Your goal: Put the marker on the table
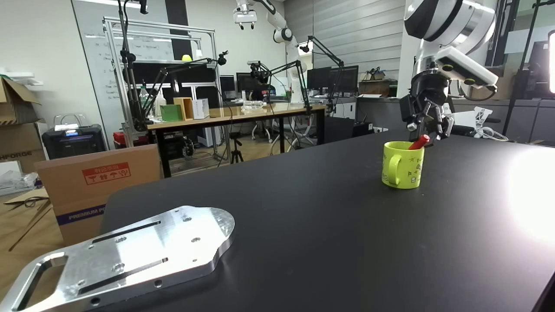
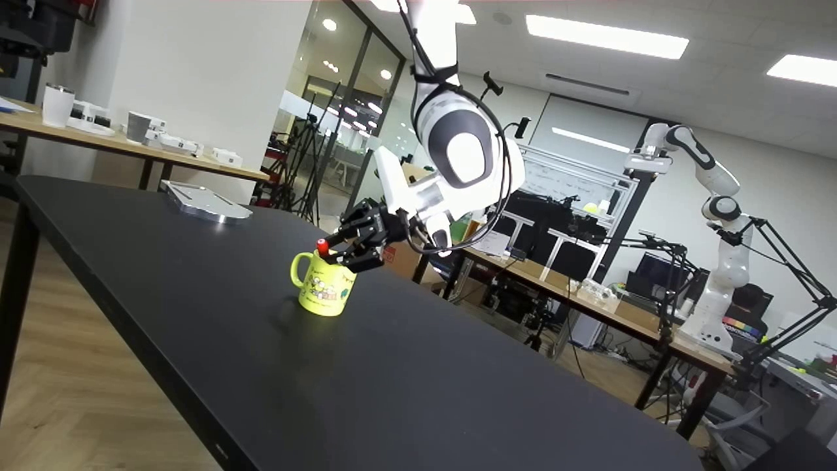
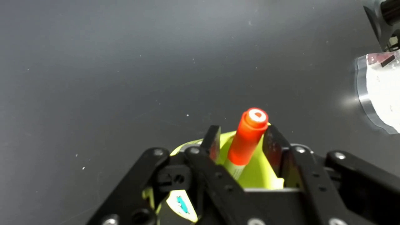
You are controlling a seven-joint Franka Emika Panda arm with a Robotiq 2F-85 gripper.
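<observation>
The marker leans in the yellow-green cup (image 1: 402, 171), its red end (image 1: 420, 141) sticking out above the rim. In the wrist view the marker (image 3: 245, 140) shows its red cap and part of a white body; its lower end is hidden in the cup (image 3: 257, 175). The cup stands upright on the matte black table (image 1: 303, 216); the cup also shows in an exterior view (image 2: 327, 288). My gripper (image 3: 242, 132) is open with its fingers on either side of the red cap. A gap shows at the left finger; the right finger is very close, and I cannot tell if it touches.
A silver metal plate (image 1: 173, 242) lies on the table, also seen in an exterior view (image 2: 204, 203) and at the right of the wrist view (image 3: 382, 90). A cardboard box (image 1: 108, 182) stands beside the table. A wooden workbench (image 1: 269, 113) with equipment is behind.
</observation>
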